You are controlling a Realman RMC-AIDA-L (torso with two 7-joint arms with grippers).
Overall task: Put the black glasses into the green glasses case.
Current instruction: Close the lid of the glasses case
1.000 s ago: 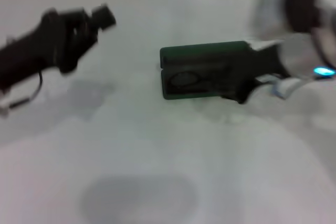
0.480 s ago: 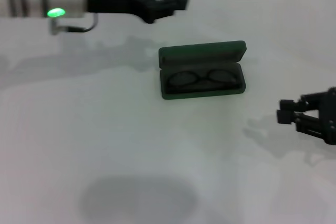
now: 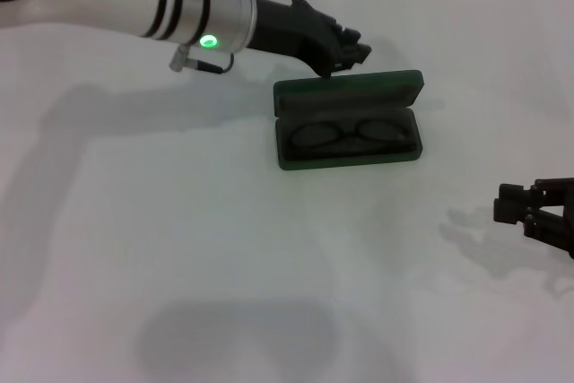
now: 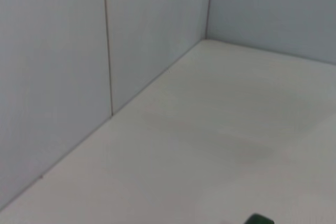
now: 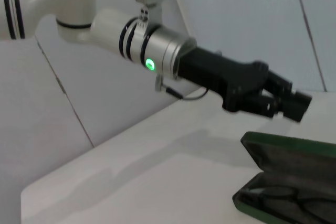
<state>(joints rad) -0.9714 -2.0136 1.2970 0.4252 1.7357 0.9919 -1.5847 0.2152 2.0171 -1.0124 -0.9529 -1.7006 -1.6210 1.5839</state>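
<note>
Table (image 3: 224,248): white, broad, bearing the work near its far middle.

Left arm: I have it reaching across from my left, with my left gripper (image 3: 348,49) just behind the raised lid of the green glasses case (image 3: 348,121). In the right wrist view the left gripper (image 5: 286,100) shows its fingers drawn close together, nothing between them. Whether it touches the lid rim I cannot tell from the head view; in the right wrist view it appears just clear of it.

Green glasses case: open, lid standing up at the back, tray facing me. Only a green corner (image 4: 260,219) enters the left wrist view.

Right gripper (image 3: 529,213): parked low on my right, well apart from the case, fingers only slightly apart, empty.

Black glasses (image 3: 345,134): lying inside the tray, folded, lens rims side by side, nothing visibly over the rim. The placing looks done; closing the lid appears to be what remains.

Risks, as I judge them:
- A push on the lid from behind could slide the whole case toward me instead of folding it, since nothing braces the tray.
- A lid dropped fast could pinch a temple arm if one sits high; I cannot confirm their seating.
- Contact off-centre could twist the case round.
</note>
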